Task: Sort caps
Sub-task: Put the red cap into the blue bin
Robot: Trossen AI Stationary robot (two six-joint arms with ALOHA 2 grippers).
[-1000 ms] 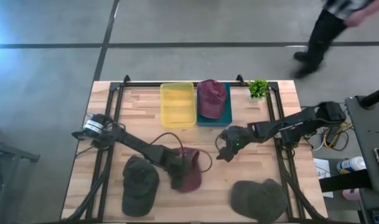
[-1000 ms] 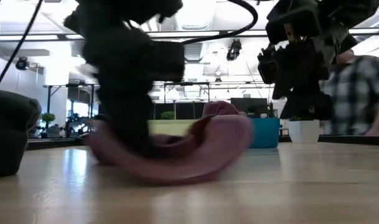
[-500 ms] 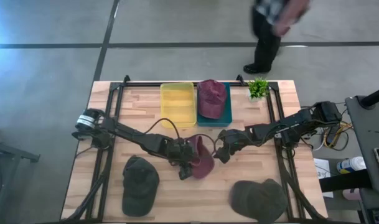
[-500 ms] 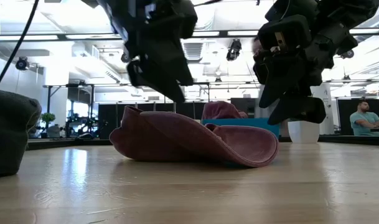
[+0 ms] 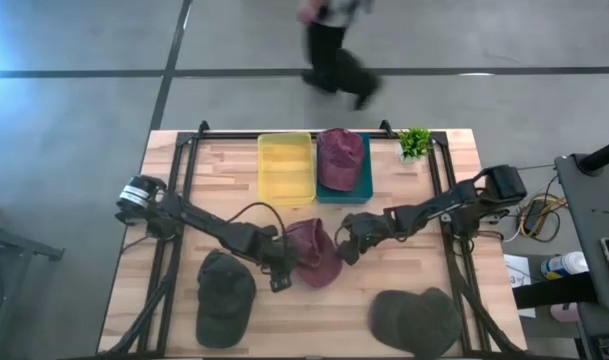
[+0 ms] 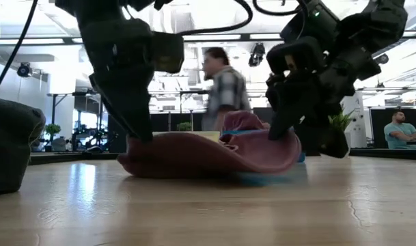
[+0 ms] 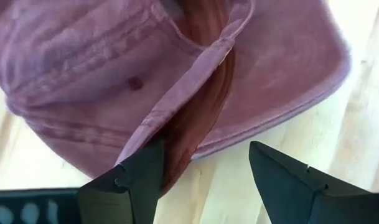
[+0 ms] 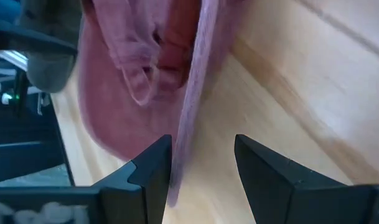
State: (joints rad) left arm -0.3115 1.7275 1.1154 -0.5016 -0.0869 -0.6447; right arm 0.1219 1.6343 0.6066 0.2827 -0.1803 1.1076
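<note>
Risk: the maroon cap [image 5: 316, 252], between the open left hand [image 5: 281, 268] and open right hand [image 5: 348, 247], may slip sideways across the desk [image 5: 214, 185] if one closes early.

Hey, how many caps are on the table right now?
4: one maroon cap in the teal bin, one maroon cap mid-table between both arms, one olive cap front left, one olive cap front right. None seems hidden.

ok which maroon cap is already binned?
The maroon cap sitting in the teal bin at the table's far edge. The other maroon cap lies mid-table on the wood between the left gripper and right gripper.
</note>
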